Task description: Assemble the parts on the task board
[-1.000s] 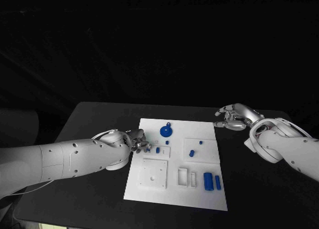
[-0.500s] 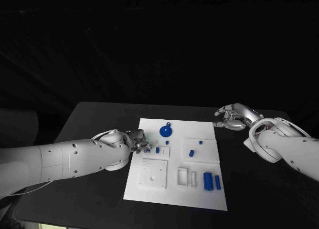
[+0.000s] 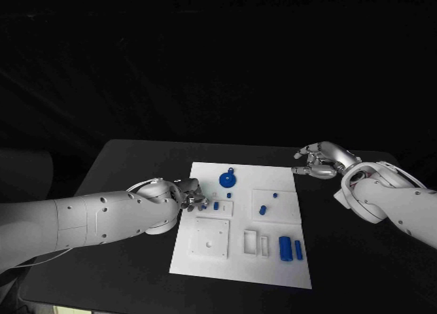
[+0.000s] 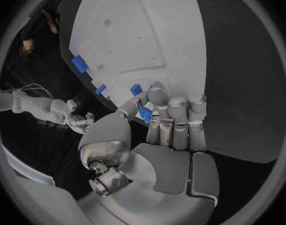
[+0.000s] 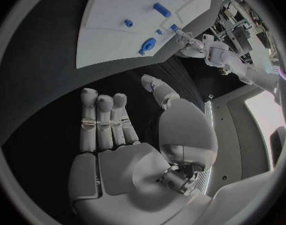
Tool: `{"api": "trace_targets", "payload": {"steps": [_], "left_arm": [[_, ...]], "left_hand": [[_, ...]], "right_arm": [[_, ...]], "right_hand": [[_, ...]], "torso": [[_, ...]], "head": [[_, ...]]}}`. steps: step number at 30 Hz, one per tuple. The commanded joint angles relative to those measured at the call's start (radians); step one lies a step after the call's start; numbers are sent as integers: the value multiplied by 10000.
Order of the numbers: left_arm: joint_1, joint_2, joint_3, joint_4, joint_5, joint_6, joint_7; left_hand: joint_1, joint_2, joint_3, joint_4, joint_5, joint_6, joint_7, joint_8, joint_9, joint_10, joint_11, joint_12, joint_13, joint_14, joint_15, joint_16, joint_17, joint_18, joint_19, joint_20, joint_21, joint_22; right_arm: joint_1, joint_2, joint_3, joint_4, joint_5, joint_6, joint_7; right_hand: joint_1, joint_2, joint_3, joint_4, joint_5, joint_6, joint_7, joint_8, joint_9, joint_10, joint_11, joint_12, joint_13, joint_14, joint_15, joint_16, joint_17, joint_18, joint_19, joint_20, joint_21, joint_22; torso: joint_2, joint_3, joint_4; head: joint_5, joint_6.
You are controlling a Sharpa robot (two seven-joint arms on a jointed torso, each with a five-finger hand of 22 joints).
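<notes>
The white task board lies in the middle of the black table. My left hand is at the board's left edge and pinches a small blue part between thumb and finger. Right beside it a blue peg stands in a raised white block. Other blue parts on the board are a round disc with a tab, a peg and two cylinders side by side. My right hand hovers off the board's far right corner, holding nothing, its fingers apart from the thumb.
Raised white blocks stand on the board: a square one near the front left and narrow slotted ones beside it. Bare black table lies on both sides of the board.
My left hand's fingers have shifted slightly at the board's left edge with the small part. The right hand has not moved.
</notes>
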Motion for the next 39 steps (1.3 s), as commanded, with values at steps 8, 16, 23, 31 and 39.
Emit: {"api": "trace_targets", "payload": {"steps": [8, 16, 23, 31, 39], "left_arm": [[-22, 14, -8, 8, -186, 260, -68], [-22, 16, -8, -19, -196, 361, -102], [-22, 31, -8, -19, -259, 462, -127], [-22, 32, -8, -24, -315, 606, -172], [-22, 42, -8, -4, -301, 756, -161]], "left_hand": [[3, 100, 176, -10, 21, 508, -415, 40, 5, 250, -433, 42, 11, 563, -835, 68, -14, 296, 49, -1233, 39, 184], [3, 89, 175, -9, 14, 504, -413, 40, 8, 245, -432, 44, 10, 559, -835, 68, -18, 296, 48, -1231, 42, 182], [4, 87, 175, -8, 8, 501, -413, 39, 10, 243, -431, 45, 9, 558, -834, 69, -21, 296, 47, -1231, 43, 181], [10, 85, 179, -8, 0, 499, -413, 39, 13, 240, -431, 47, 8, 555, -834, 70, -25, 297, 46, -1231, 45, 179], [-51, 70, 153, -8, 22, 541, -415, 59, 29, 259, -428, 95, 19, 568, -825, 117, -27, 292, 35, -1221, 68, 176]], "right_arm": [[-4, 2, 0, 12, -28, 78, 51], [-4, -2, 0, 15, -28, 86, 52], [-4, -2, 0, 17, -28, 89, 53], [-4, -11, 0, 14, -27, 87, 49], [-4, -13, 0, 14, -26, 93, 51]], "right_hand": [[-13, 75, 40, -1, 49, 20, 73, 54, -11, -78, -6, 46, -18, -79, -8, 51, -20, 678, -16, 20, -58, 18], [-17, 76, 39, 2, 48, 20, 73, 54, -11, -79, -6, 47, -19, -80, -8, 52, -22, 678, -16, 21, -59, 19], [-20, 76, 38, 4, 48, 20, 73, 54, -11, -79, -6, 47, -20, -80, -8, 53, -23, 678, -16, 21, -60, 19], [-23, 75, 37, 6, 49, 21, 73, 55, -12, -79, -6, 48, -21, -81, -8, 55, -25, 678, -15, 22, -61, 20], [-25, 76, 37, 8, 50, 20, 73, 55, -12, -79, -6, 49, -23, -82, -8, 56, -28, 678, -15, 22, -62, 20]], "torso": [[1, -2, 1], [2, 0, 3], [-1, 5, -1], [-3, 6, -6], [0, 3, -1]], "head": [[-7, 4], [-13, 14], [-16, 10], [-25, 3], [-37, 1]]}}
